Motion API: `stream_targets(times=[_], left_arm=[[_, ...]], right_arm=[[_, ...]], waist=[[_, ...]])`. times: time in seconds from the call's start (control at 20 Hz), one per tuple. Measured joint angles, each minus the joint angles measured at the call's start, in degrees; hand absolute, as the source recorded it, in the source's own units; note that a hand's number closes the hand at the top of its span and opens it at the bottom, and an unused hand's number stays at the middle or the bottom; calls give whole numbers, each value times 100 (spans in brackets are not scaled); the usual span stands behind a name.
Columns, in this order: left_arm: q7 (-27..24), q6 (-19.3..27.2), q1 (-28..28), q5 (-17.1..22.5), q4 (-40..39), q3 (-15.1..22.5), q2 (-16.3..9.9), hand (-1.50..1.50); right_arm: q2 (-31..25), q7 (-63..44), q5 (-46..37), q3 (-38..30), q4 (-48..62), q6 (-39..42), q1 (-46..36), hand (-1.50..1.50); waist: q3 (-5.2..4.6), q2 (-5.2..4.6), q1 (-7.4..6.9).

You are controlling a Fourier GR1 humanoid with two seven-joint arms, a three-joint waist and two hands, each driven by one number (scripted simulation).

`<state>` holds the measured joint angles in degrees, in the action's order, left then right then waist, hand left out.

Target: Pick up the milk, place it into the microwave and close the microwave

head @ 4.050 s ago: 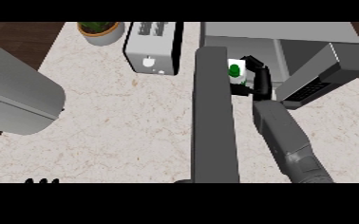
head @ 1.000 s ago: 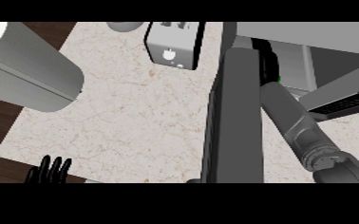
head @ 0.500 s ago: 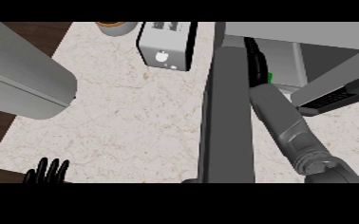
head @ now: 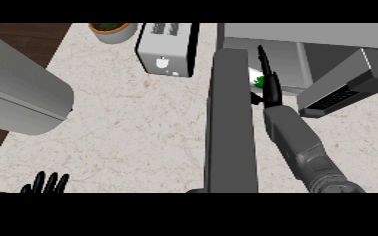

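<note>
— Marbled beige countertop (head: 111, 125) fills the head view, with a white toaster (head: 166, 50) at the back and a potted plant (head: 112, 30) to its left.

— And the right hand (head: 269, 82)?

— Black fingers straight and close together, reaching up into the open microwave (head: 295, 55). Nothing is curled round anything.

— The milk?

— A sliver of white carton with green, the milk (head: 257, 80), sits inside the cavity, just left of that hand. Whether they touch, I can't tell.

— The door?

— The microwave door (head: 230, 120) stands open, edge-on, a long grey slab left of the right forearm.

— Left hand?

— The left hand (head: 46, 184) rests at the lower left edge, fingers up and spread, holding nothing.
</note>
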<state>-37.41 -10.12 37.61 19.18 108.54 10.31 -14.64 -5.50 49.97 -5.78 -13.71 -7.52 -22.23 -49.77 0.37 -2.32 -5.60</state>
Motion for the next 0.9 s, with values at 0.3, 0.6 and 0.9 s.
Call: stream_targets(times=[0.3,0.6,0.9], left_arm=[[-10,27,234,-84,96,88,37,-150],[166,131,196,-122,97,95,96,-150],[367,159,266,-356,220,310,83,-150]], right_arm=[[115,536,144,-149,-22,424,503,-150],[74,940,177,-166,-83,973,968,-150],[78,1027,125,-30,-225,1626,1372,-150]], waist=[[-9,67,139],[-17,130,297],[-24,184,420]])
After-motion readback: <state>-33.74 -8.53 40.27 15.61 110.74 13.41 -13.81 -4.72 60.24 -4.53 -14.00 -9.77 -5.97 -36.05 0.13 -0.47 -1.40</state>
